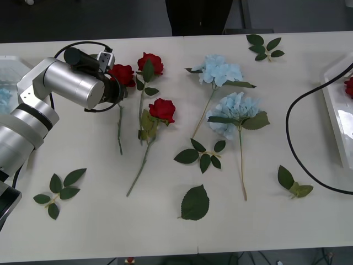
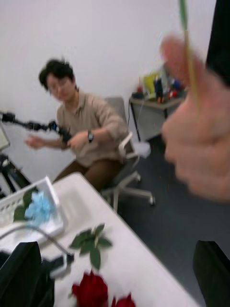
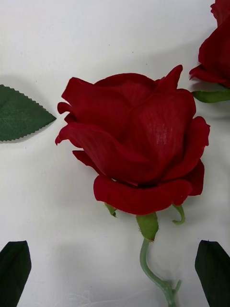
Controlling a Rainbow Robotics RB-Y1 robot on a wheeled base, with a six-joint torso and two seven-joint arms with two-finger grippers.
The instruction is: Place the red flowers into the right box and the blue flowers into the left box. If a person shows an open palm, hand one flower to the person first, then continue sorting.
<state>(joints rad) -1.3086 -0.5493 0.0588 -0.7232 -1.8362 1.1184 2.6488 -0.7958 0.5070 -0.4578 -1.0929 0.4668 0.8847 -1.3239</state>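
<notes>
Roses filled the work of the left gripper, which hung over the table with its jaws wide apart and nothing clamped. One red rose lay on the white surface, its bloom just ahead of the open jaws. Its curling green stem ran back into the gap between them, apart from both black fingers. A second rose lay ahead of the jaws to one side, and a loose green leaf lay to the other.

From the front, a third rose and two blue hydrangeas lay out of the jaws' reach toward the middle of the table. The left box sat behind the left arm, with a bit of blue at its edge. The right box sat far off at the opposite end, something red inside.

The right gripper was raised off the table, its jaws spread and empty. Close ahead of them a person's blurred hand held a thin green stem, well clear of either finger.
</notes>
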